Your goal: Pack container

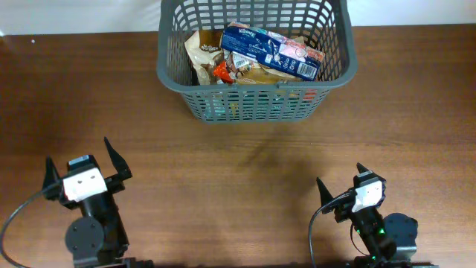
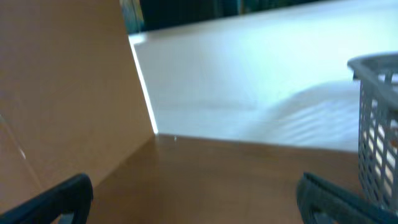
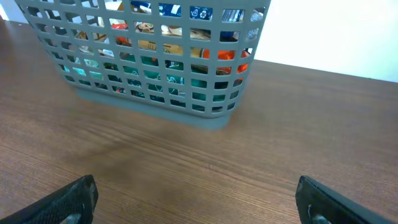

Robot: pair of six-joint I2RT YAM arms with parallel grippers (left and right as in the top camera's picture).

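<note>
While glossy packets fill it, the container is lattice-walled

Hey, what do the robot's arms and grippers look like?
Both arms are black. The left gripper and right gripper each have two black, pointed fingers and a white block behind them. A black cable loops off each arm, and a small green light glows on the right one.

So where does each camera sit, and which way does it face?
Overhead: above the table, looking straight down at the container, left gripper and right gripper.
Left wrist: high, facing the table's far edge; its fingers at the bottom corners.
Right wrist: low, facing the container; its fingers likewise.
Shared: the container shows in all three.
</note>
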